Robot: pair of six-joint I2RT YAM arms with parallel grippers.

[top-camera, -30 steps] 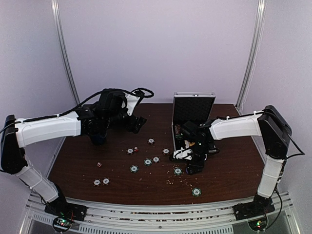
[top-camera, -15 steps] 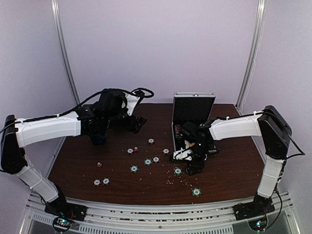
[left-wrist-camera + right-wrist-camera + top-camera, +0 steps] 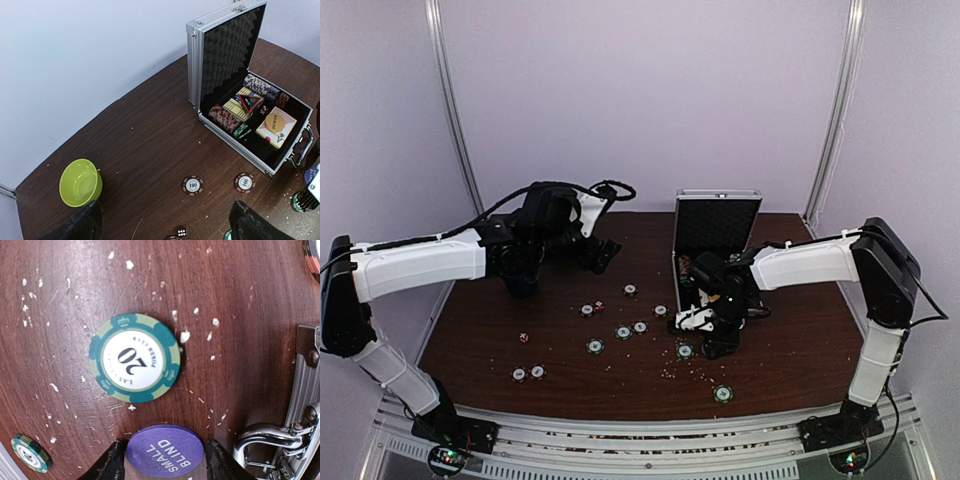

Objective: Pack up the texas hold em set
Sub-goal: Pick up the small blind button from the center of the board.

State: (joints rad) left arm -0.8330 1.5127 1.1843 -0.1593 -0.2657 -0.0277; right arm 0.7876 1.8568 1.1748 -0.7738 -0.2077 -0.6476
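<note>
A dark wooden desk (image 3: 800,340), speckled with pale crumbs (image 3: 185,336), stands against plain lilac walls (image 3: 650,90). The open case (image 3: 716,226) sits at the back, right of centre, with its lid upright. Rows of chips and card boxes lie in its black tray.

The left arm stretches low along the back left. Its left pincer (image 3: 170,222) is spread wide with nothing in it and looks across the desk. From it, the bowl (image 3: 80,182) lies at 10 o'clock and the case at 1 o'clock. Two brown chips (image 3: 192,185) and a die (image 3: 181,232) lie just ahead.

The right arm rises to a high elbow at the right edge, then reaches in toward the centre with its wrist turned down. The right pincer (image 3: 165,460) is closed on a purple "SMALL BLIND" button (image 3: 165,449), a finger on each side. In the wrist view a green 20 chip (image 3: 134,358) lies flat at 12 o'clock and the case handle (image 3: 260,436) at 3 o'clock. Seen from above, the case is at this pincer's 12 o'clock, and loose chips (image 3: 595,346) scatter toward 9 o'clock.
</note>
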